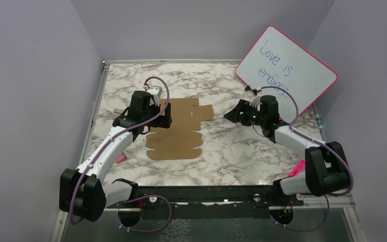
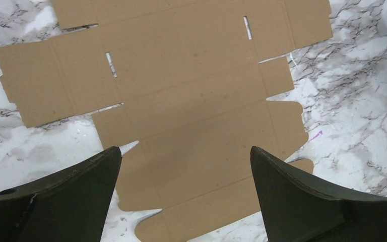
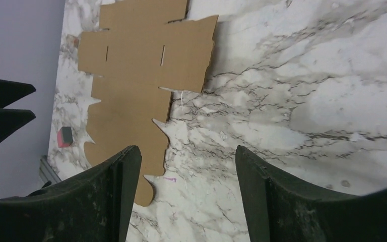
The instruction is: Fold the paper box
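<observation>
The paper box (image 1: 179,128) is a flat brown die-cut sheet with flaps, slots and notches, lying unfolded on the marble table. My left gripper (image 1: 157,121) hovers over the sheet's left part, jaws wide open and empty; in the left wrist view the sheet (image 2: 181,96) fills the space beyond the open gripper (image 2: 185,159). My right gripper (image 1: 234,115) is open and empty, over bare marble to the right of the sheet. The right wrist view shows the sheet (image 3: 131,80) ahead and to the left of that gripper (image 3: 187,154).
A whiteboard with a pink rim (image 1: 286,68) leans at the back right. A small pink and dark block (image 1: 121,158) lies by the left arm, also in the right wrist view (image 3: 64,136). A pink item (image 1: 297,168) sits near the right arm's base. Walls enclose three sides.
</observation>
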Robot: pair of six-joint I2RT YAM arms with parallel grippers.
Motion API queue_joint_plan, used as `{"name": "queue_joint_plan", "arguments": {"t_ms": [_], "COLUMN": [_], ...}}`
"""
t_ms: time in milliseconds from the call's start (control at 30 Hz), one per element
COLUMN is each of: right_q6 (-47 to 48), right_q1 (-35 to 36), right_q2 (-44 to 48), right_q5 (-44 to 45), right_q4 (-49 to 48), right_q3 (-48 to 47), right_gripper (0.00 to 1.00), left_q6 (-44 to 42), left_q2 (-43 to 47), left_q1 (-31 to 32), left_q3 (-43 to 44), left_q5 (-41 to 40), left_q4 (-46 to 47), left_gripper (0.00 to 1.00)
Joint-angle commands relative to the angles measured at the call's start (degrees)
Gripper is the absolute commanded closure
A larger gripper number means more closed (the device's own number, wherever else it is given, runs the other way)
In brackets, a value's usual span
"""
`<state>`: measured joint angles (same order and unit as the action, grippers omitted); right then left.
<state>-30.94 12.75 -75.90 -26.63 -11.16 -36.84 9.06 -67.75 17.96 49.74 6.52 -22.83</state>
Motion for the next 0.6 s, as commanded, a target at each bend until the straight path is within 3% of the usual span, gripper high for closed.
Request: {"name": "queue_joint_plan", "arguments": {"t_ms": [0, 233, 433, 567], "right_q6": [-5.38, -10.67, -13.43, -15.15], "right_q1": [4.13, 6.84, 8.11, 8.12], "right_q2": [-9.44, -26.27, -34.05, -38.03], "right_q5": [1.31, -1.37, -0.73, -2.98], "right_q4": [-10.18, -20.33, -23.86, -28.99], "right_q3": [-2.25, -7.81, -11.57, -12.09], "right_gripper": [0.28, 0.41, 0.47, 0.58], "left_q6": [-1.66, -1.76, -1.80, -1.45], "left_q2": [1.99, 3.23, 3.41, 3.48], "left_q1": [-0.38, -0.30, -0.33, -0.38], "left_q3": [-1.69, -2.01, -2.13, -2.38], "left_q5": [-2.31, -2.19, -1.75, 0.00], "left_q4": [0.78, 0.86, 0.86, 1.49], "left_gripper": [0.01, 0.01, 0.01, 0.01]}}
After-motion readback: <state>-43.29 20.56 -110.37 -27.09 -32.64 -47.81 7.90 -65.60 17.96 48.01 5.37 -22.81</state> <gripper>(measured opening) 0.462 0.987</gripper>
